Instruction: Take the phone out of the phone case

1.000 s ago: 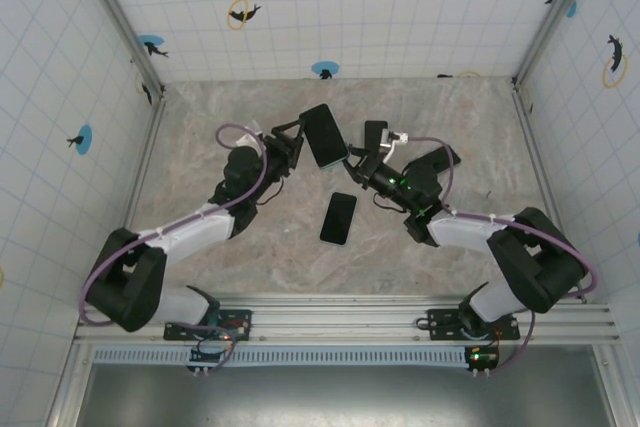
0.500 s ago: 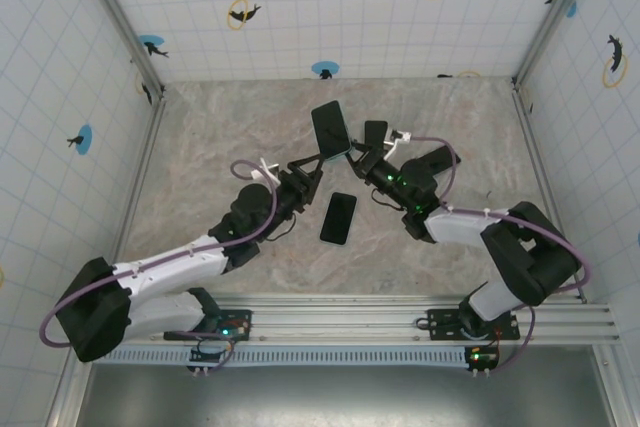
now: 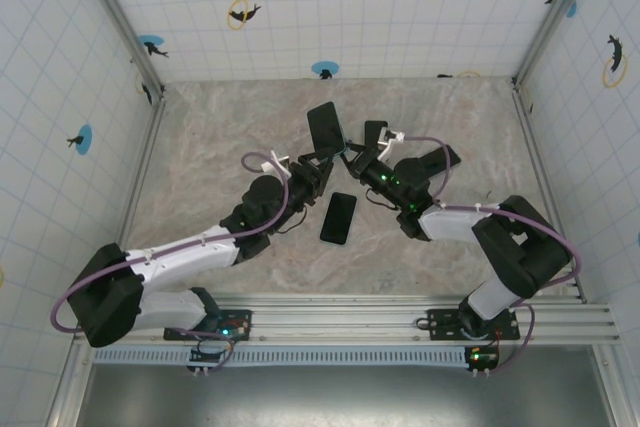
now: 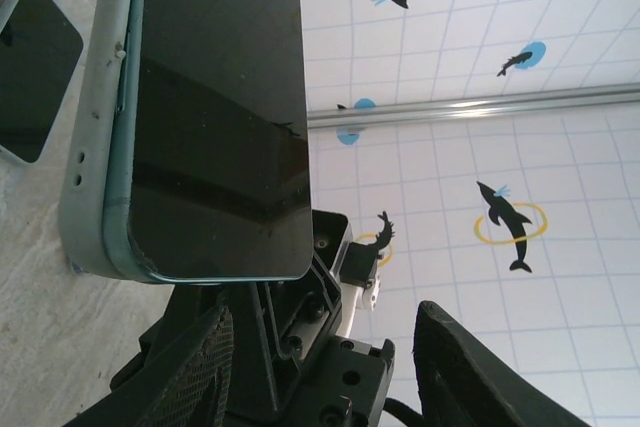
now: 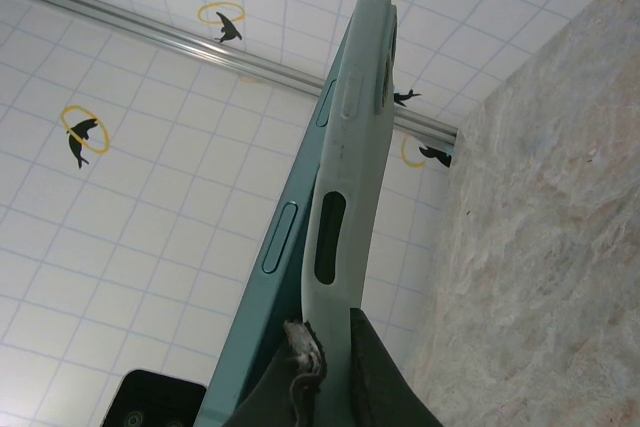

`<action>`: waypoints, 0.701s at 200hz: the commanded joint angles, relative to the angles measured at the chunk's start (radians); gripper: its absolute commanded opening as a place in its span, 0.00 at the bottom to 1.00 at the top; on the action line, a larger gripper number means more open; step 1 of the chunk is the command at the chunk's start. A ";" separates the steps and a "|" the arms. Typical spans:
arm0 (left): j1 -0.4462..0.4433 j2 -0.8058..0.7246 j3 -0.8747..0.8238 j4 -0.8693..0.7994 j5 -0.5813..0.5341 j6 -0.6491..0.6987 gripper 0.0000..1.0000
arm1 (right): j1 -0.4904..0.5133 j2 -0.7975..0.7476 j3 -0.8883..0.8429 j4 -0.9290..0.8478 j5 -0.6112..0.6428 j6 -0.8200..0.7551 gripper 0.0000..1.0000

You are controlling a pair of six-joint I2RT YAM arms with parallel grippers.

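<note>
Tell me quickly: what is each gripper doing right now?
Left gripper: open, jaws apart, holding nothing.
Right gripper: shut on the phone case, with the phone inside it.

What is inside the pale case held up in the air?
A teal phone with a black screen sits in the case. Its back is hidden by the case.

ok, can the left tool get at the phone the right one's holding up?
Probably yes: the phone hangs ahead of the open left tool, nothing between them; the right tool pinches the case at one edge.
</note>
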 commanded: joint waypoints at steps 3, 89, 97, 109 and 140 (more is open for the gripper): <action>-0.003 0.010 0.032 0.020 -0.011 0.006 0.50 | 0.007 -0.003 0.044 0.132 0.010 -0.019 0.00; 0.020 0.052 0.021 0.059 0.007 -0.027 0.50 | 0.014 -0.002 0.025 0.180 -0.003 -0.020 0.00; 0.022 0.052 0.020 0.064 0.006 -0.028 0.50 | 0.015 -0.003 0.022 0.179 -0.004 -0.025 0.00; 0.023 0.053 0.023 0.074 0.008 -0.026 0.49 | 0.014 -0.006 0.018 0.176 -0.003 -0.033 0.00; 0.023 0.064 0.036 0.093 0.037 -0.038 0.48 | 0.015 -0.004 0.014 0.173 -0.003 -0.058 0.00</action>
